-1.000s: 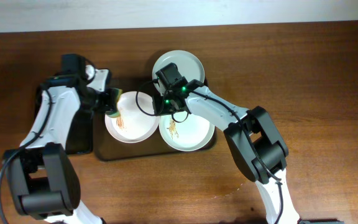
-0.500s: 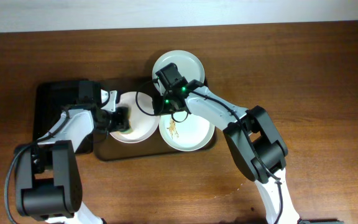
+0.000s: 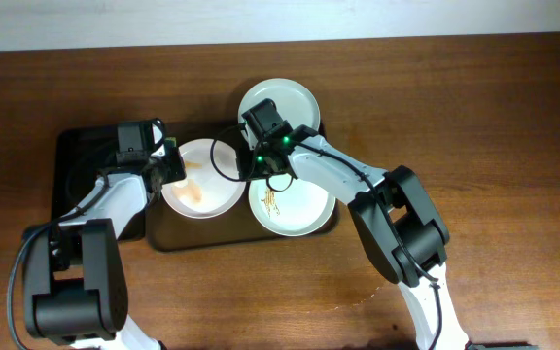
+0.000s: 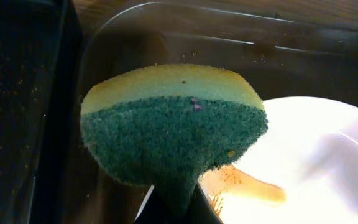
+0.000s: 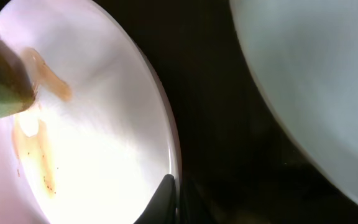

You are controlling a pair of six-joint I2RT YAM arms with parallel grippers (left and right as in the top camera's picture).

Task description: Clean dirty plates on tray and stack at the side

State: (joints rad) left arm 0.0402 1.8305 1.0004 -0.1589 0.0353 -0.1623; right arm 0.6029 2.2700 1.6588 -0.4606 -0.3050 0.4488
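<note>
Three white plates lie on the brownish tray (image 3: 224,239). The left plate (image 3: 205,181) has a blurred orange smear. My left gripper (image 3: 170,165) is shut on a yellow-and-green sponge (image 4: 169,134) at that plate's left rim, next to the smear (image 4: 250,186). My right gripper (image 3: 245,171) is shut on the same plate's right rim, which also shows in the right wrist view (image 5: 174,180). The front right plate (image 3: 299,206) carries thin orange streaks. The back plate (image 3: 285,100) looks clean, with my right arm partly over it.
A smaller black tray (image 3: 84,160) lies left of the brownish tray, under my left arm. Brown wooden table (image 3: 494,146) surrounds both trays. In the right wrist view, a second plate (image 5: 316,81) lies close on the right across a dark gap.
The left gripper swept the sponge onto the left plate and back to its left rim. The thin sauce lines there have become a blurred orange smear. The right arm has not moved.
</note>
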